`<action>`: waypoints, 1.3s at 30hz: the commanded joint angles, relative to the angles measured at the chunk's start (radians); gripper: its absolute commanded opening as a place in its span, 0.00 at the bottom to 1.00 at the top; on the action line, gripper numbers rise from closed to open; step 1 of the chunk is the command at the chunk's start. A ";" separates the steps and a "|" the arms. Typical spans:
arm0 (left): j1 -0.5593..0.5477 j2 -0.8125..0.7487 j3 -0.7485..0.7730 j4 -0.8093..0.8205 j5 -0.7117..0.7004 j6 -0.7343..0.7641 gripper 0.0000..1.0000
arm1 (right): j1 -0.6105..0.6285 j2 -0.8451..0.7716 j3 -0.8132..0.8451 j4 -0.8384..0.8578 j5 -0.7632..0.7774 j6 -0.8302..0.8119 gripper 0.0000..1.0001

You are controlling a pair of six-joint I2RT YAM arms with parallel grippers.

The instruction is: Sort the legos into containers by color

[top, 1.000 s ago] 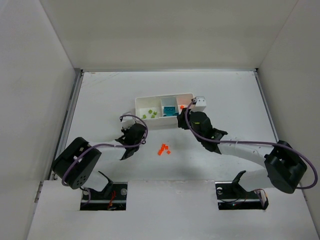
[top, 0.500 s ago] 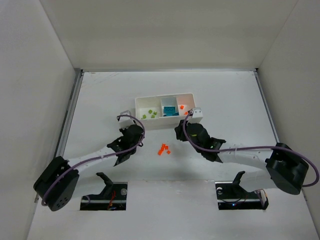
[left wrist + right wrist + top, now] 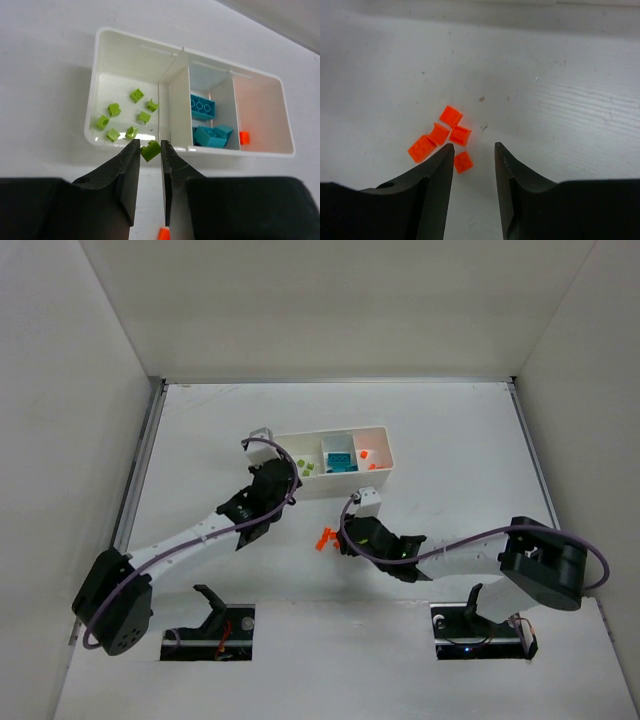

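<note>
**left arm now at the tray with a green brick, right arm now down at the orange pile**

finding 1. your left tool (image 3: 149, 144) has advanced from mid-worktop to the left end of the white rectangular plastic tray (image 3: 125, 36). it is pinching one small lime green plastic brick (image 3: 150, 150). the brick hangs over the tray's near wall, just beside the divider. the left compartment (image 3: 122, 80) behind it already holds several lime bricks. in my judgement you should carry it further in and leftward before release, or it may drop on the wall or outside.

finding 2. your right tool (image 3: 473, 147) has left the tray's right end and come down over the cluster of five orange-red plastic bricks (image 3: 442, 136) on the white worktop (image 3: 560, 100). its fingers are spread and grip nothing. the nearest brick lies at the mouth of the gap.

assessment: one green delivery is imminent. the orange cluster appears to be the main stock left unsorted.
</note>
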 commanded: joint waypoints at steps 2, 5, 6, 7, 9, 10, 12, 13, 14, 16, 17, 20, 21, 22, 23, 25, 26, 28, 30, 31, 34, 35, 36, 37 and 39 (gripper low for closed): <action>0.051 0.116 0.094 0.085 0.045 0.054 0.12 | 0.051 0.033 -0.004 0.009 0.030 0.043 0.45; 0.094 0.199 0.137 0.117 0.076 0.055 0.14 | 0.072 0.050 -0.004 0.000 0.039 0.062 0.45; 0.110 0.223 0.151 0.122 0.083 0.055 0.15 | 0.078 0.056 -0.001 -0.005 0.039 0.071 0.45; 0.122 0.245 0.163 0.126 0.091 0.054 0.15 | 0.080 0.062 -0.001 -0.005 0.039 0.069 0.45; 0.139 0.281 0.179 0.142 0.100 0.051 0.19 | 0.088 0.077 0.008 -0.011 0.050 0.063 0.46; 0.145 0.298 0.186 0.146 0.102 0.052 0.23 | 0.091 0.080 0.010 -0.020 0.059 0.066 0.46; 0.154 0.329 0.213 0.134 0.111 0.057 0.31 | 0.097 0.083 0.019 -0.040 0.076 0.074 0.47; 0.160 0.338 0.220 0.129 0.122 0.059 0.35 | 0.100 0.088 0.024 -0.046 0.080 0.071 0.48; 0.163 0.341 0.222 0.129 0.135 0.059 0.39 | 0.105 0.094 0.028 -0.051 0.085 0.063 0.48; 0.162 0.331 0.213 0.132 0.139 0.055 0.43 | 0.109 0.103 0.036 -0.069 0.103 0.053 0.48; 0.157 0.323 0.208 0.132 0.136 0.058 0.44 | 0.109 0.103 0.041 -0.077 0.111 0.053 0.48; 0.142 0.280 0.178 0.132 0.139 0.060 0.44 | 0.114 0.109 0.053 -0.097 0.116 0.043 0.47; 0.133 0.259 0.159 0.135 0.136 0.060 0.44 | 0.115 0.114 0.058 -0.098 0.117 0.024 0.47; 0.124 0.243 0.142 0.137 0.134 0.060 0.44 | 0.117 0.116 0.061 -0.098 0.117 0.007 0.46; 0.114 0.224 0.122 0.137 0.132 0.060 0.44 | 0.118 0.116 0.064 -0.101 0.119 -0.004 0.46; 0.099 0.181 0.081 0.126 0.132 0.059 0.44 | 0.123 0.113 0.073 -0.109 0.119 -0.013 0.46; 0.090 0.148 0.049 0.125 0.132 0.060 0.44 | 0.125 0.113 0.077 -0.111 0.117 -0.021 0.45; 0.082 0.105 0.006 0.123 0.131 0.062 0.44 | 0.125 0.117 0.091 -0.121 0.119 -0.052 0.45; 0.081 0.059 -0.033 0.106 0.134 0.052 0.44 | 0.125 0.125 0.102 -0.129 0.116 -0.078 0.44; 0.084 0.038 -0.049 0.090 0.139 0.049 0.44 | 0.125 0.128 0.110 -0.137 0.108 -0.087 0.44; 0.082 -0.005 -0.089 0.076 0.140 0.045 0.44 | 0.128 0.148 0.130 -0.141 0.090 -0.125 0.44; 0.082 -0.013 -0.099 0.074 0.140 0.040 0.44 | 0.128 0.154 0.137 -0.143 0.083 -0.139 0.44; 0.082 -0.017 -0.105 0.071 0.142 0.036 0.44 | 0.129 0.160 0.143 -0.146 0.079 -0.150 0.44; 0.081 -0.022 -0.111 0.070 0.146 0.032 0.44 | 0.129 0.166 0.151 -0.149 0.070 -0.154 0.44; 0.076 -0.037 -0.125 0.066 0.157 0.029 0.44 | 0.129 0.183 0.162 -0.151 0.056 -0.161 0.42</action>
